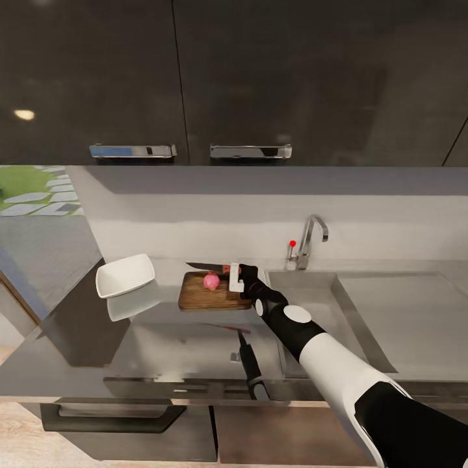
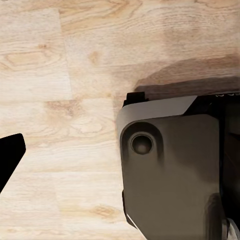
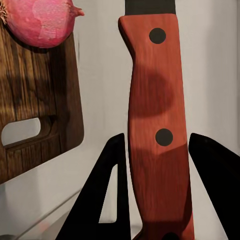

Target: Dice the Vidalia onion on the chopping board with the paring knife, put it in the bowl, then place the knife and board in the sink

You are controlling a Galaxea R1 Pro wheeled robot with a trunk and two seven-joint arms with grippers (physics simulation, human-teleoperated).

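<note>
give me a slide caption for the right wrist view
Right gripper straddling the paring knife by its red handle, jaws not visibly clamped, beside the chopping board carrying the whole onion.

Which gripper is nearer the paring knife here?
Right. The right gripper straddles the paring knife handle beside the chopping board. The left wrist view faces wooden floor, away from the countertop.
</note>
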